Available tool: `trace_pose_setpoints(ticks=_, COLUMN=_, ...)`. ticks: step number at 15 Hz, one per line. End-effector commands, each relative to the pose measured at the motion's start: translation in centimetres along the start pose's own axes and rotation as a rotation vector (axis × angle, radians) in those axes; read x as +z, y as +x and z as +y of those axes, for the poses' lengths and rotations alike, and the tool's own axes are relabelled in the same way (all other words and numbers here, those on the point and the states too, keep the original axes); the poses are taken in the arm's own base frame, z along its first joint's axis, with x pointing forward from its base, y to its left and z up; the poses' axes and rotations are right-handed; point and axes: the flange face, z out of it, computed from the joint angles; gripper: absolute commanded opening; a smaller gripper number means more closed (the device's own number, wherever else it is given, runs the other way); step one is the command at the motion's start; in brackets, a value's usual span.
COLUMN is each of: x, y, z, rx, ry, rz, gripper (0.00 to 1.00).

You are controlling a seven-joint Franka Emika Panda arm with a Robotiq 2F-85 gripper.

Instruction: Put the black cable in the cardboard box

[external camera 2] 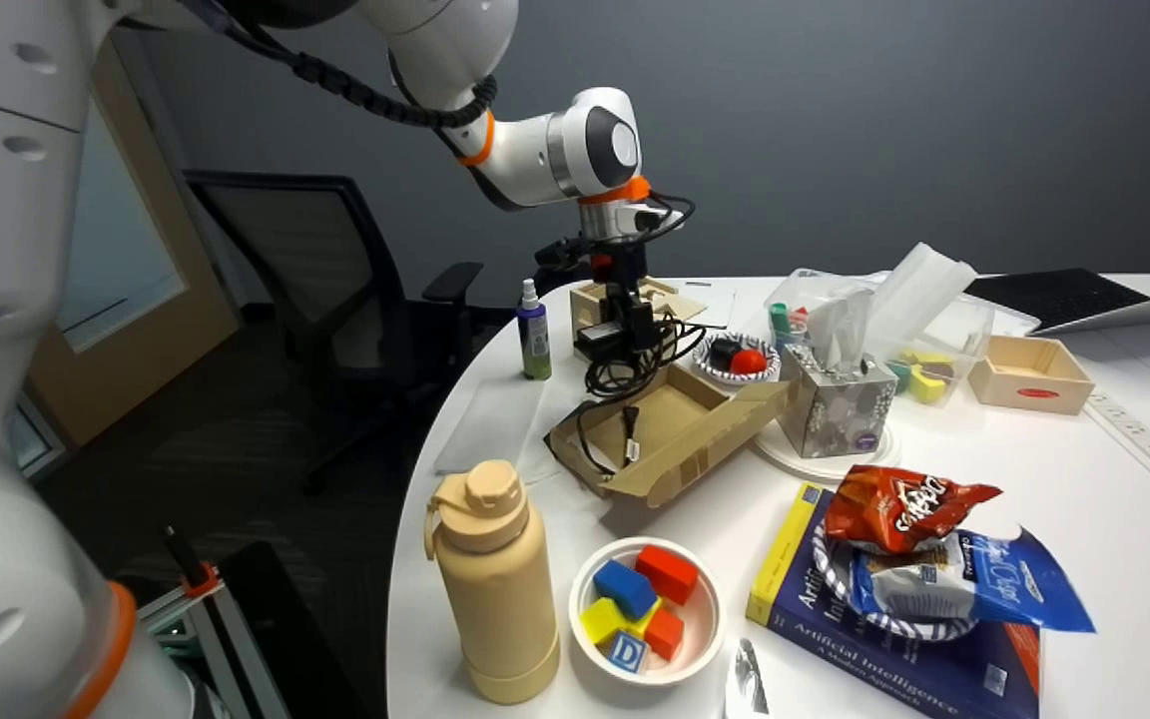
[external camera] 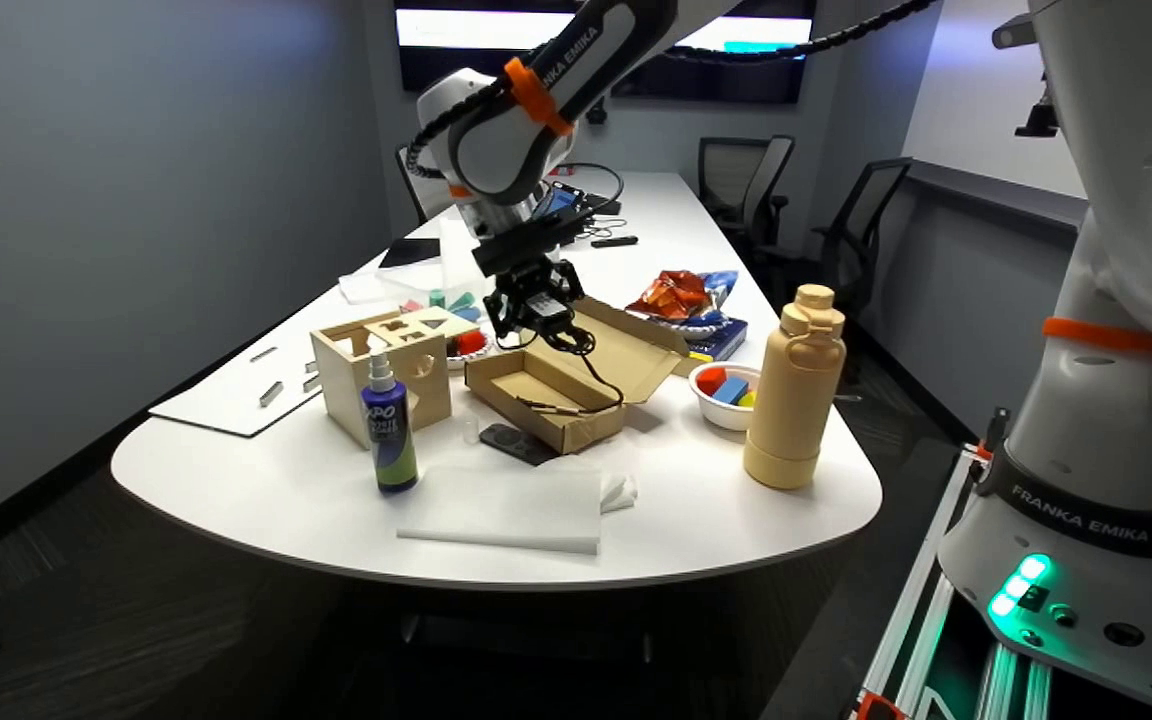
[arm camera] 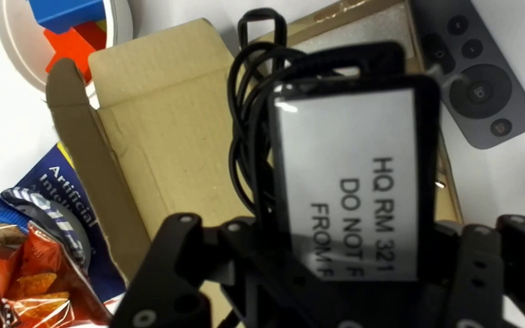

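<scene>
Wrist view: your gripper (arm camera: 353, 232) clamps the black cable (arm camera: 254, 123) by its labelled adapter (arm camera: 349, 182), held up over the open cardboard box (external camera 2: 675, 409). Both exterior views show the plug end (external camera 2: 630, 419) drooping into the box. Pickup looks done; lowering and release remain. Nearby white bowl (external camera 2: 705, 639) holds red, blue, yellow blocks (external camera 2: 628, 591).
</scene>
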Motion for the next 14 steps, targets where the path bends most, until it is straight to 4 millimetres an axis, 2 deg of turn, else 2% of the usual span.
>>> trace_pose_setpoints(ticks=1, x=2.0, y=0.3, z=-0.9, rx=-0.02, ry=0.01, rz=-0.029, gripper=0.08)
trace_pose_setpoints(ticks=8, x=7.0, y=1.0, z=-1.7, rx=-0.011, ry=-0.021, rz=-0.071, gripper=0.08)
trace_pose_setpoints(ticks=14, x=9.9, y=0.4, z=-3.1, rx=-0.087, ry=-0.018, rz=-0.101, gripper=0.08)
